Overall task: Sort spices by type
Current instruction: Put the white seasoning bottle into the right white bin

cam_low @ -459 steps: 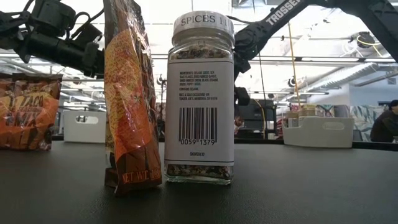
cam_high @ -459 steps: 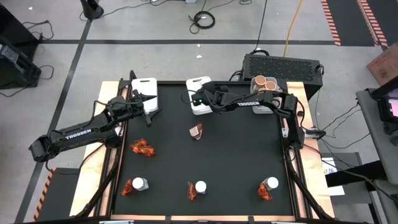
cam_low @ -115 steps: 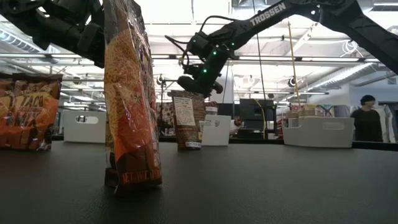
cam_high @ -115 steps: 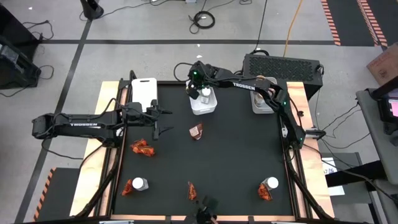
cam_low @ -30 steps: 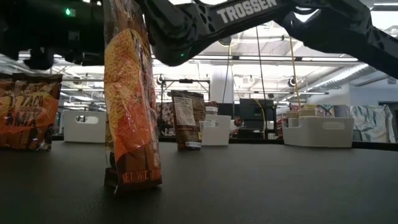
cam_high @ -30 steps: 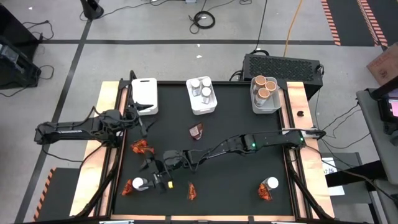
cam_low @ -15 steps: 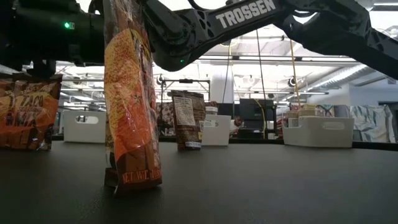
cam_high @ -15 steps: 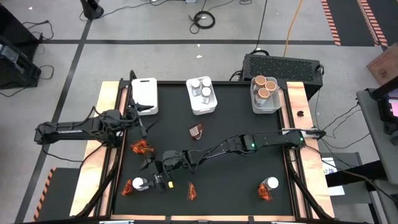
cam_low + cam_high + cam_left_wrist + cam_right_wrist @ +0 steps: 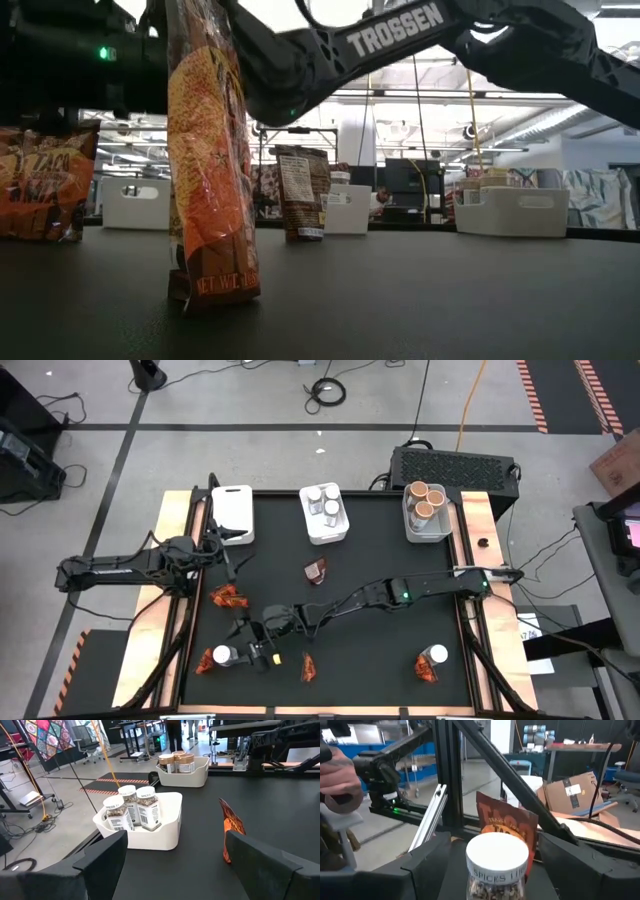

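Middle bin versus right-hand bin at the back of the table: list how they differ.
Contents: the middle bin holds three clear jars with white lids; the right-hand bin holds three tan-topped tubs.
Fill: the jars crowd the middle bin's far end, leaving its near part bare; the tubs take up most of the right-hand bin.
Position: the middle bin stands on the black mat, the right-hand bin at the mat's right edge.
Shared: both are white, rectangular and open-topped.

three white bins (image 9: 232,512), cardboard box (image 9: 568,791)

Black counter (image 9: 380,560), white bins (image 9: 325,530), red-orange crinkly sachets (image 9: 210,150), clear speckled jars (image 9: 497,870) with white lids, tan-topped tubs (image 9: 425,500), dark arms.
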